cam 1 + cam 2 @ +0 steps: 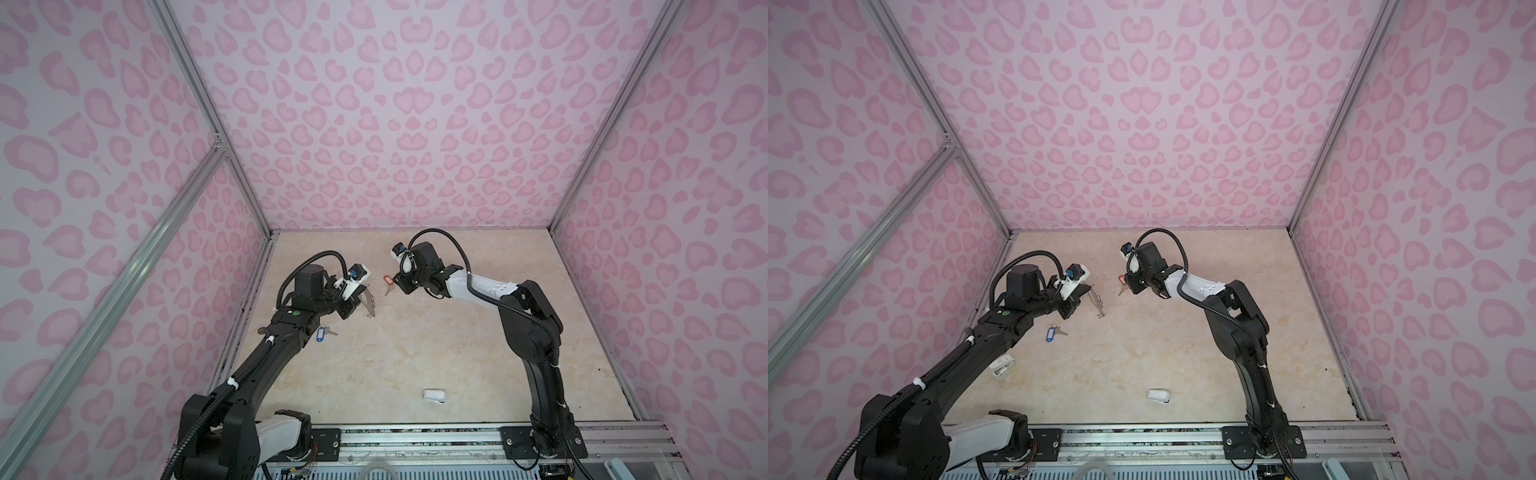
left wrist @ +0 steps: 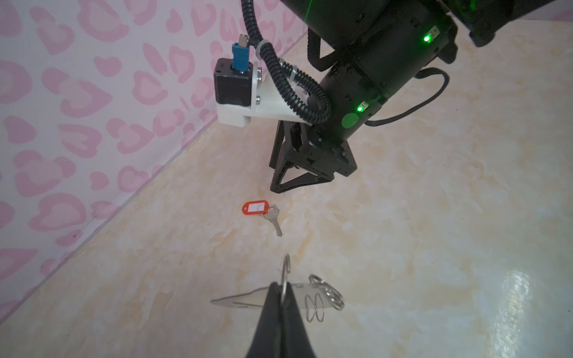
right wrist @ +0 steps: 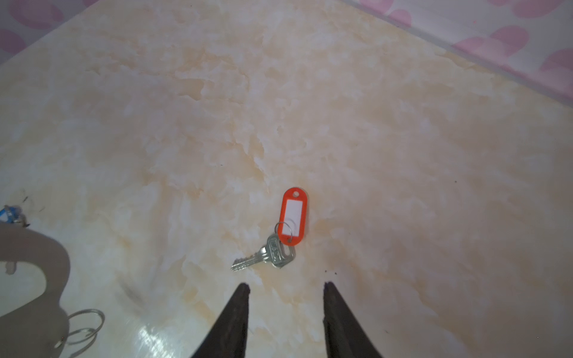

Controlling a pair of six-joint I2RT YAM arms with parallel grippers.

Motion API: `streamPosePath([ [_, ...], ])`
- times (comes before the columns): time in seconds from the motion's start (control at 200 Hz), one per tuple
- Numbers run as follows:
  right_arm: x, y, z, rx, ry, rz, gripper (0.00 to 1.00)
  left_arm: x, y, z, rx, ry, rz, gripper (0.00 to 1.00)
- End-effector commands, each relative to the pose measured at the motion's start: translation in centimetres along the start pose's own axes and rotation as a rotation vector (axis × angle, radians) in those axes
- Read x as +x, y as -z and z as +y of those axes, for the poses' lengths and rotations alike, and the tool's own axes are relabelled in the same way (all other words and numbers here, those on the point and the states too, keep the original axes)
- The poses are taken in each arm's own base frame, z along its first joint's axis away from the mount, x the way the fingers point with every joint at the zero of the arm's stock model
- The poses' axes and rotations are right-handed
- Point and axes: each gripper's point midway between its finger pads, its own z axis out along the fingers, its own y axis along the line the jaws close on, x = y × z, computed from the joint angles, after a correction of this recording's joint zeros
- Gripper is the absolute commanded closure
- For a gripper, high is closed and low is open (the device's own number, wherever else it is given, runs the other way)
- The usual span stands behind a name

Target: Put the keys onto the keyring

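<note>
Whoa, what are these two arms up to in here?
The left gripper is shut on the keyring, holding it. The right gripper, open, hovers by the orange-tagged key lying on the table. The blue-tagged key lies there too. Neither key is on the keyring yet.

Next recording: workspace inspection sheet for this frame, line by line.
Surface: cream marbled tabletop, glossy.
Job's things: keyring gripped on edge by left hand; orange-tagged key flat on the tabletop ahead of right hand; blue-tagged key flat beside the left arm.
Clutter: small white object near the front edge; second white item partly hidden by left arm.
Hands: left hand shut on keyring; right hand open, empty.
Cables: black ribbed conduits loop over both wrists.
Surroundings: pink patterned walls, aluminium frame.
</note>
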Motion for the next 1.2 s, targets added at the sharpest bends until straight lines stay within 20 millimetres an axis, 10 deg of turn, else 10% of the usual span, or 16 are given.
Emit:
streamPosePath([
  [0.0, 0.9, -1.7, -0.2, 0.058, 0.003, 0.042, 0.57, -0.8, 0.0, 0.5, -0.022, -0.004, -0.032, 0.97],
  [0.6, 3.7, -7.5, -1.0, 0.275, 0.043, 0.264, 0.56, -1.5, 0.3, 0.2, -0.012, -0.016, -0.051, 0.97],
  [1.195, 11.2, -1.9, 0.7, 0.223, 0.165, 0.444, 0.72, -1.2, -0.5, -1.4, 0.038, -0.012, -0.047, 0.97],
])
